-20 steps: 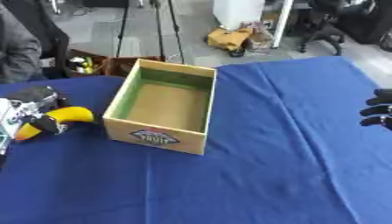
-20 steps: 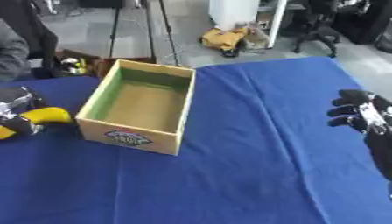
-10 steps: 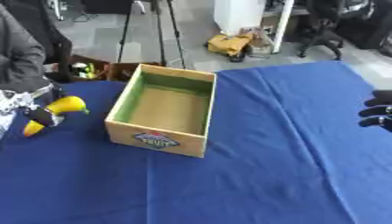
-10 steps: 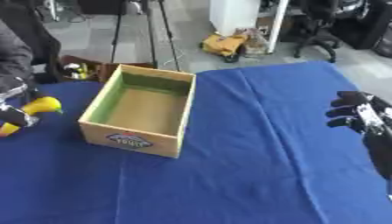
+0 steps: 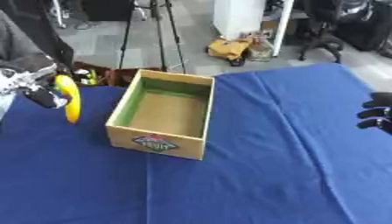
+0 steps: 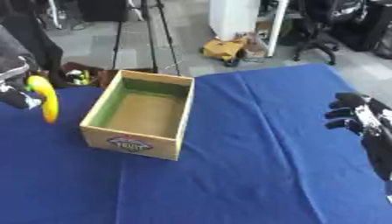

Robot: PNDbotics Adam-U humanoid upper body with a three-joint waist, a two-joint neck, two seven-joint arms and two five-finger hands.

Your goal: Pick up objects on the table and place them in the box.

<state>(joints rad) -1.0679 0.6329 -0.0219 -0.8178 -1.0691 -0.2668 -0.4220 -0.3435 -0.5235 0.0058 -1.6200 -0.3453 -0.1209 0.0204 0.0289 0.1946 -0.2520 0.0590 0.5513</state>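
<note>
A yellow banana hangs above the blue table, left of the cardboard box. My left hand is shut on the banana's upper end, at the left edge of the left eye view. The box is open on top, with a green inner wall and nothing inside that I can see. My right hand hovers over the table's right side with its fingers curled and nothing in them.
The blue cloth covers the whole table. Behind the far edge are tripod legs, a yellow object on the floor and an office chair.
My left hand has lifted the banana off the cloth and brought it up beside the box. The camera has tilted, shifting the whole picture. My right hand has stayed in place.
</note>
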